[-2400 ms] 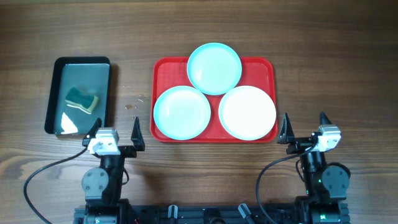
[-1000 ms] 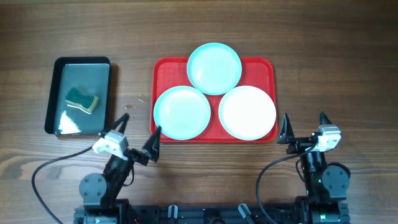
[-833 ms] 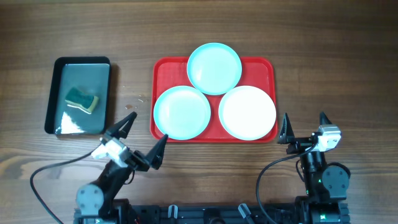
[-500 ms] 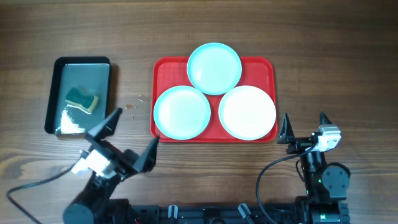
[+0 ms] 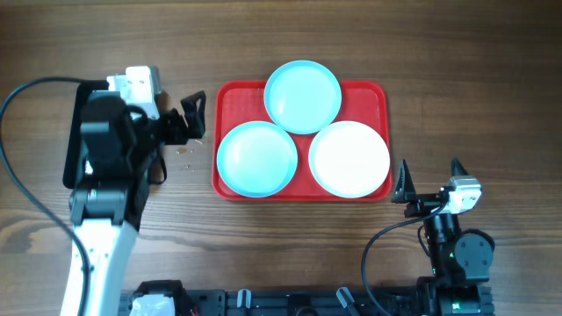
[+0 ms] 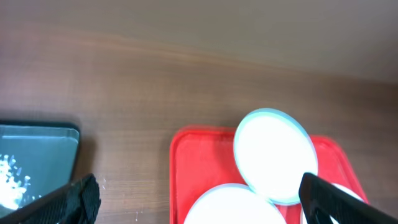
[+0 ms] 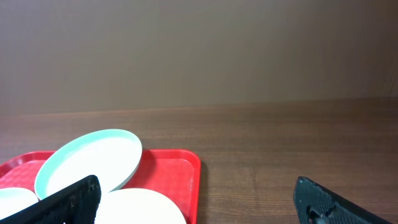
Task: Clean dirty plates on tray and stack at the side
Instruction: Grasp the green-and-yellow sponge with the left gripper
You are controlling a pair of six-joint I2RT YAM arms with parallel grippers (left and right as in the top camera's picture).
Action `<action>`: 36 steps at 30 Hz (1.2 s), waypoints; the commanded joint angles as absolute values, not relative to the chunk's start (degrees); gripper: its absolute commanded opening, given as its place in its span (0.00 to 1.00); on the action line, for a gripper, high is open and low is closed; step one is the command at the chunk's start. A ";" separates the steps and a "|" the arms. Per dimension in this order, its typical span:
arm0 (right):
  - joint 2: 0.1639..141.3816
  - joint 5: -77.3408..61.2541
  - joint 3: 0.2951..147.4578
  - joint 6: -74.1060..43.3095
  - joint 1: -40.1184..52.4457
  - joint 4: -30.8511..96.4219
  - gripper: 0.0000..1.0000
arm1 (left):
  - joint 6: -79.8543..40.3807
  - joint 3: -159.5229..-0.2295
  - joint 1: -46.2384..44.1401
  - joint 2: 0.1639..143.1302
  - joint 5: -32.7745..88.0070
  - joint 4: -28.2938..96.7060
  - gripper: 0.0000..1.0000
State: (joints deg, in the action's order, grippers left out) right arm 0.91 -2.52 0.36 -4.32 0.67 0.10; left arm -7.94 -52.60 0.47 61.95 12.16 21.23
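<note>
Three plates lie on the red tray (image 5: pixel 378 92): a pale aqua one (image 5: pixel 303 96) at the back, another aqua one (image 5: pixel 256 158) front left, and a white one (image 5: pixel 349 158) front right. The back aqua plate overlaps the other two. My left gripper (image 5: pixel 176 136) hangs open and empty above the table, just left of the tray. Its wrist view shows the back plate (image 6: pixel 273 152) and the tray's left rim (image 6: pixel 177 168) between its spread fingers. Near the front edge, right of the tray, my right gripper (image 5: pixel 428 175) is open and holds nothing.
A dark teal tray (image 5: pixel 75 132) sits at the left, mostly covered by my left arm; its wrist view shows white glare in it (image 6: pixel 9 174). Small drops of water dot the wood between the two trays.
The left arm has risen from the front edge and swung back, its fingers now between the two trays, jaws still open. The right arm and the plates have not moved.
</note>
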 commanded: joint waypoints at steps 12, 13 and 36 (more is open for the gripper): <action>0.69 -2.57 0.30 -4.89 0.69 -0.05 1.00 | -19.46 -95.48 8.91 94.56 6.42 56.69 1.00; 0.71 -2.57 0.30 -4.89 0.69 -0.05 1.00 | -24.56 -95.50 9.23 95.20 3.33 56.45 1.00; 0.69 -2.57 0.30 -4.86 0.69 -0.05 1.00 | -37.78 -95.57 22.28 115.92 -5.08 63.88 0.99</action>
State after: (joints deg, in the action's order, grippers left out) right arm 0.95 -2.52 0.36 -4.32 0.67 0.10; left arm -36.80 -95.48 22.41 114.93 -4.91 63.07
